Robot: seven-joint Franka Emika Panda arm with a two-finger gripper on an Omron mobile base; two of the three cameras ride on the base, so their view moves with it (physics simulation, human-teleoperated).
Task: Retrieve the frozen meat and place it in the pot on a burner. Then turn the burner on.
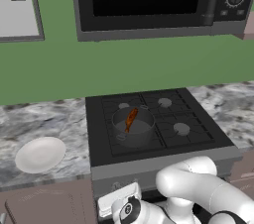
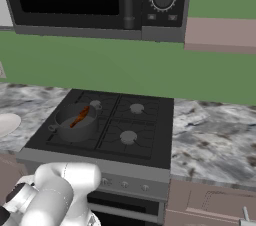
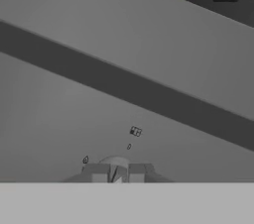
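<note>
1 frozen meat (image 1: 130,119) in pot (image 1: 133,134), gripper (image 3: 117,172) closed on knob (image 3: 116,163)

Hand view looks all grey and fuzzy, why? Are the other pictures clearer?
Hand view: very close to the stove's grey front panel, so it is flat and soft, with the pincer shut on a knob. Left base view: sharper, the frozen meat bright in the pot. Right base view: even light, no glare.

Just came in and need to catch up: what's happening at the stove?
The frozen meat already lies in the pot on the stove's front left burner. The arm is down at the stove's front panel, its tool shut on a burner knob.
</note>
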